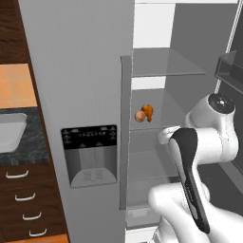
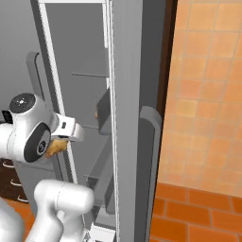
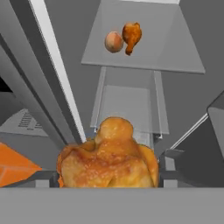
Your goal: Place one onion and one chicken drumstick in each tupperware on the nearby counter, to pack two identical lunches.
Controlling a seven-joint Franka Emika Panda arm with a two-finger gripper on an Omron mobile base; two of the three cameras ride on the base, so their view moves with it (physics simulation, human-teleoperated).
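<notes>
A golden orange-brown chicken drumstick (image 3: 109, 162) fills the bottom of the hand view, close to the camera, and my gripper (image 2: 60, 142) is shut on it in front of the open fridge. A second chicken drumstick (image 3: 131, 36) lies on a glass fridge shelf (image 3: 175, 52) with a round tan onion (image 3: 113, 42) touching its left side. The same pair sits on the middle shelf in the left base view, onion (image 1: 139, 116) left of drumstick (image 1: 147, 111). A white tupperware tray is in view. A stretch of the dark marbled counter (image 1: 28, 144) lies to the left.
The closed grey fridge door with a dispenser panel (image 1: 89, 154) and a tall handle (image 1: 125, 133) stands left of the open compartment. The swung-open door (image 2: 125, 118) is at my right. A white tupperware tray sits on the counter over brown drawers (image 1: 23, 199).
</notes>
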